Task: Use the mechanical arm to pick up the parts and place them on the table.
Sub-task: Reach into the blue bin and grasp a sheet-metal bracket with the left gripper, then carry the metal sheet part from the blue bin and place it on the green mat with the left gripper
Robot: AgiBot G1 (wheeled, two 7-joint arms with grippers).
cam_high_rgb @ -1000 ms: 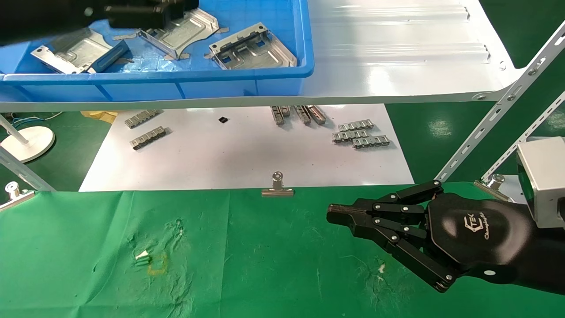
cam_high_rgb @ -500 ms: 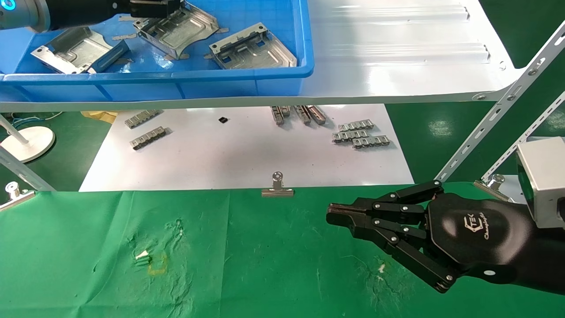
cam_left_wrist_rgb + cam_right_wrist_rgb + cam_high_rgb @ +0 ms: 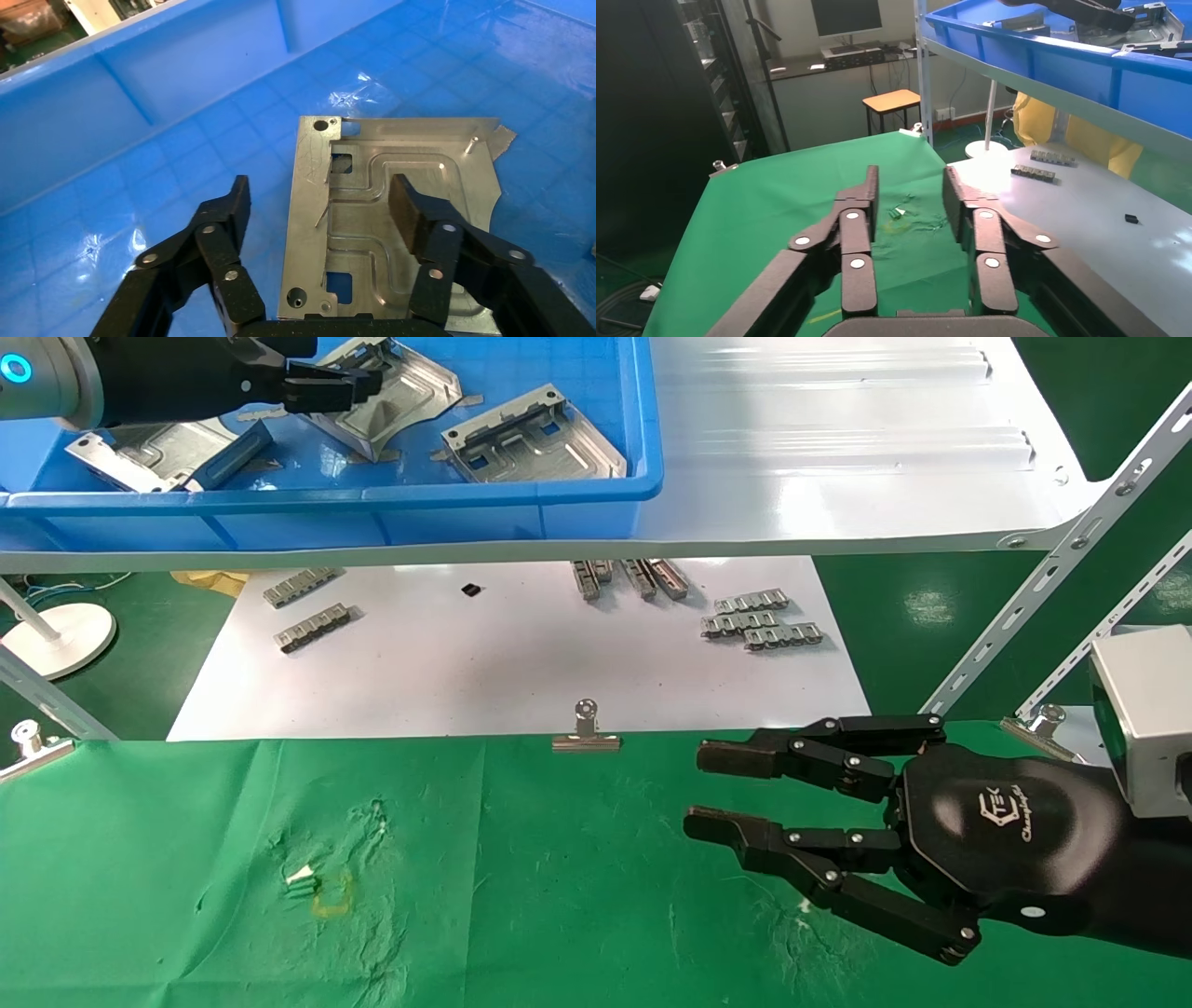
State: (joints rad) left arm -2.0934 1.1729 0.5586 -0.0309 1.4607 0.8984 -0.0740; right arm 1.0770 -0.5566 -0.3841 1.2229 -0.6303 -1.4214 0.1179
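Note:
Three silvery parts lie in the blue bin (image 3: 521,514): one at the left (image 3: 154,449), one in the middle (image 3: 400,388) and one at the right (image 3: 535,435). My left gripper (image 3: 331,385) is inside the bin, low over the middle part (image 3: 415,151). It (image 3: 321,200) is open: one finger is over the bin floor beside the plate's edge, the other over the plate's embossed channel. My right gripper (image 3: 700,791), the black hand with the TEK logo, hovers open and empty over the green table (image 3: 521,896). It also shows in the right wrist view (image 3: 909,186).
The bin stands on a glossy white shelf (image 3: 838,458). Below it a white sheet (image 3: 521,663) carries several grey link strips (image 3: 759,621). Binder clips (image 3: 585,733) sit on the table's far edge. Slanted metal struts (image 3: 1052,561) rise at the right.
My right gripper has gone from shut to open, staying in place. My left gripper has come down over the middle part, which has stayed put in the bin.

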